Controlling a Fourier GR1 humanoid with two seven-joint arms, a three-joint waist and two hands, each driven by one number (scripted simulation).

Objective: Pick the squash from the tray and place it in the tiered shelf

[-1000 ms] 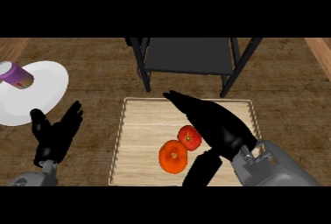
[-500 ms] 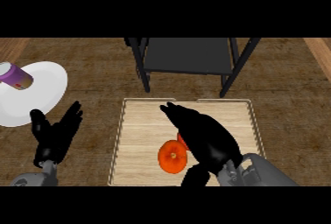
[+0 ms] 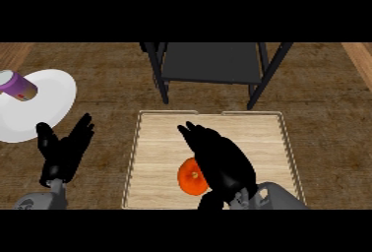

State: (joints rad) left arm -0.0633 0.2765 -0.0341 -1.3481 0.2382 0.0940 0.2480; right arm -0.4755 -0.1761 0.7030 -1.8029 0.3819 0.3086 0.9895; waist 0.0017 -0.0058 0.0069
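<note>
Right hand (image 3: 218,160) hangs over the orange squash (image 3: 190,177) in the tray (image 3: 287,147), fingers straight, nothing gripped; left hand (image 3: 64,152) rests open.

A white plate (image 3: 51,106) lies at the left of the brown wooden table (image 3: 327,113). On its upper left part rests a purple-banded cup (image 3: 17,85), standing upright.
</note>
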